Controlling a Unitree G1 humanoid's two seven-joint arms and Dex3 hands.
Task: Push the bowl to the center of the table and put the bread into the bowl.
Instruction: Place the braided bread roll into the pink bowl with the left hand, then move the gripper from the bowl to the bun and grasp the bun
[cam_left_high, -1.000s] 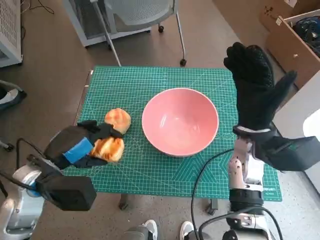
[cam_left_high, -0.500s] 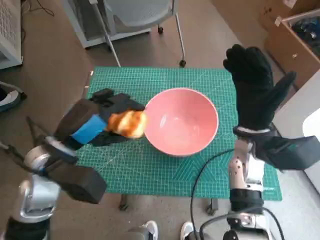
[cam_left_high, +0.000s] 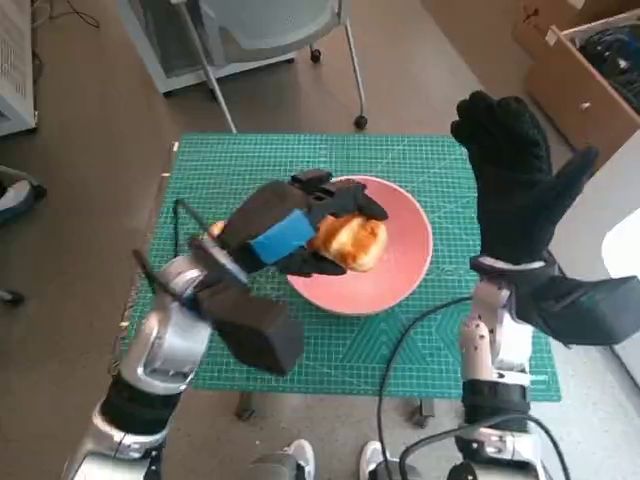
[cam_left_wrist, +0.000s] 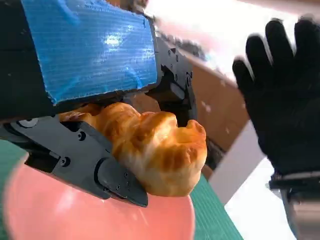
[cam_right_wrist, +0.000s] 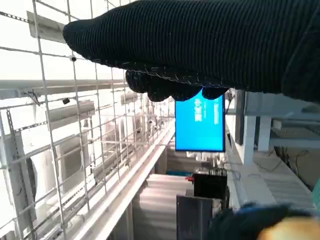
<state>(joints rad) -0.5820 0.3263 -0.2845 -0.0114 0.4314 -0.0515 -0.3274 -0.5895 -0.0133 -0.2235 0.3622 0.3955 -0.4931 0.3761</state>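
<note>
The pink bowl (cam_left_high: 398, 272) sits near the middle of the green cutting mat (cam_left_high: 400, 345). My left hand (cam_left_high: 285, 232) hovers over the bowl's left half and grips a golden bread roll (cam_left_high: 348, 240) above the inside of the bowl. In the left wrist view the bread (cam_left_wrist: 160, 150) is clamped under the blue-taped left hand (cam_left_wrist: 90, 60), with the bowl (cam_left_wrist: 60, 210) below it. My right hand (cam_left_high: 515, 185) is raised beside the bowl's right side with fingers spread, holding nothing. A second bread (cam_left_high: 213, 230) on the mat is mostly hidden behind my left arm.
A chair (cam_left_high: 270, 25) stands beyond the table's far edge. Cardboard boxes (cam_left_high: 580, 60) are at the upper right. A person's shoes (cam_left_high: 300, 460) show by the near edge. The right wrist view shows the glove (cam_right_wrist: 200, 45), the room and, in the bottom right corner, my left hand with the bread.
My left hand lifted one bread from the mat's left side and carried it to the right, over the bowl. The right hand stayed raised and spread.
</note>
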